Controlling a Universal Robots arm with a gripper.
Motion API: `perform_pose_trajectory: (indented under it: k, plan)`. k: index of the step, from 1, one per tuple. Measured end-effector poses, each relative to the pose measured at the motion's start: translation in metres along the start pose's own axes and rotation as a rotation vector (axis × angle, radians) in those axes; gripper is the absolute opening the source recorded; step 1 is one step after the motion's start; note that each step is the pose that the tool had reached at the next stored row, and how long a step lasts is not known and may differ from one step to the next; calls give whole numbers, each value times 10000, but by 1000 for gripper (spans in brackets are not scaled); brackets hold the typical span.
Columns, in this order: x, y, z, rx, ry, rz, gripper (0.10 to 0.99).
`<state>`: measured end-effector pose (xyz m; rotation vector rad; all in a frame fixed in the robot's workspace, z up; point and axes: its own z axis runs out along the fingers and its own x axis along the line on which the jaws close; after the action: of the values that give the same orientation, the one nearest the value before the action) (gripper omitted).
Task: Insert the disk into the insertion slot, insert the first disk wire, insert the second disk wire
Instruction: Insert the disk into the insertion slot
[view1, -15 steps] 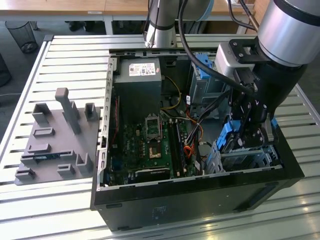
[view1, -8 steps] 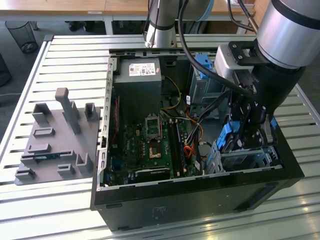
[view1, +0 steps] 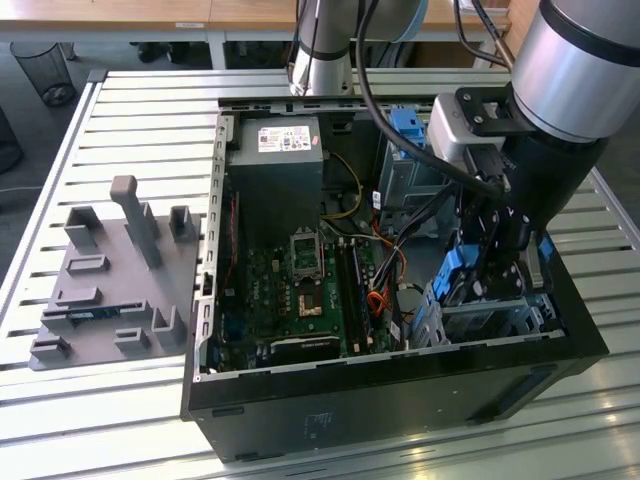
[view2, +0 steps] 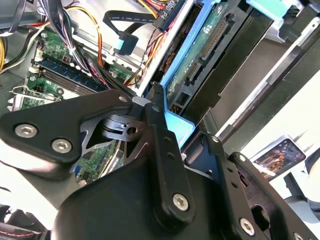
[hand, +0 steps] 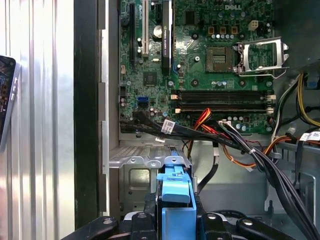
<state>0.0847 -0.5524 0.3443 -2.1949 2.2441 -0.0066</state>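
Note:
My gripper (view1: 482, 258) is half open around the disk (view1: 456, 274), which stands on edge in the bright blue carrier. It sits inside the open computer case, already partly down in the insertion slot (view1: 492, 318), a low silver cage at the case's front corner on the exterior view's right. In the first wrist view the blue carrier (hand: 175, 199) sits between the black fingers (hand: 206, 222), partly in the silver cage (hand: 142, 161). The second wrist view shows the disk's green circuit-board side (view2: 200, 55) and blue frame (view2: 176, 125). A black flat cable with a blue plug (view2: 125, 44) hangs loose near the disk.
The motherboard (view1: 300, 285) fills the case floor, and bundles of black, orange and yellow wires (hand: 225, 137) cross it beside the cage. A taller grey bay with a blue latch (view1: 408, 128) stands behind. A grey fixture plate (view1: 115, 285) lies on the slatted table at the exterior view's left.

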Motion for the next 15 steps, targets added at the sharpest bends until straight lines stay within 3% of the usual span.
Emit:
perform_pose_trajectory:
  k: [7, 9, 10, 15]
  plan:
    - [0, 0, 23, -1, 0, 0, 365]
    - [1, 1, 25, 0, 1, 1, 376]
    - [1, 0, 26, 0, 2, 1, 439]
    - [0, 0, 28, 0, 1, 0, 439]
